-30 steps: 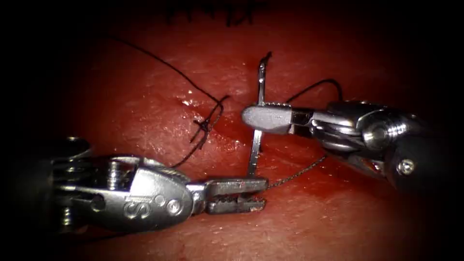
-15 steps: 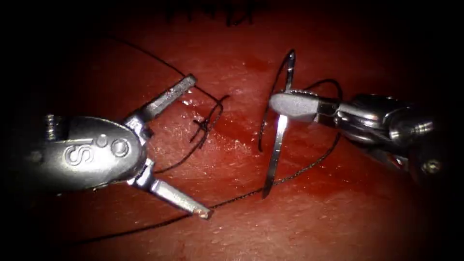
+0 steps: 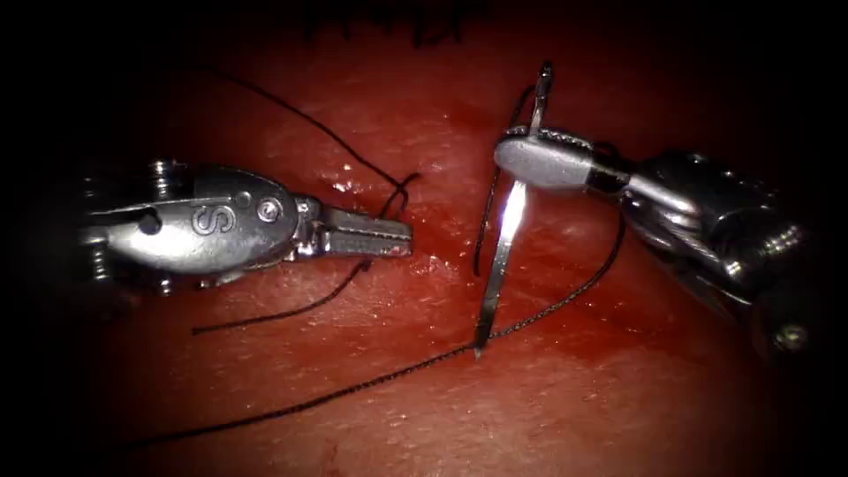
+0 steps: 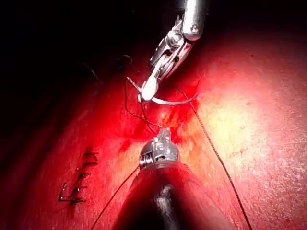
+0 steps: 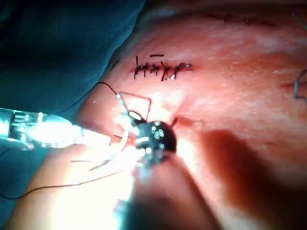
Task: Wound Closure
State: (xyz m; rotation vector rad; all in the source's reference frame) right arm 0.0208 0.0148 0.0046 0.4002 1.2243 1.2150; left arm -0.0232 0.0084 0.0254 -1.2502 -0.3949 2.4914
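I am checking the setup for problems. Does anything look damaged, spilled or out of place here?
Nothing stands out. The right hand holds the needle near its eye end, free of the tissue. The left hand is shut by the knot.

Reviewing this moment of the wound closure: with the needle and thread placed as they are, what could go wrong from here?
The right tool holds the needle near its eye end, so the long free length may swivel in the jaws. The needle's tip hangs just above the tissue in front of the cut and could scratch it. The thread trails loose under the tip and might snag there. The left tool, jaws shut, sits against the knot and could catch its loose ends.
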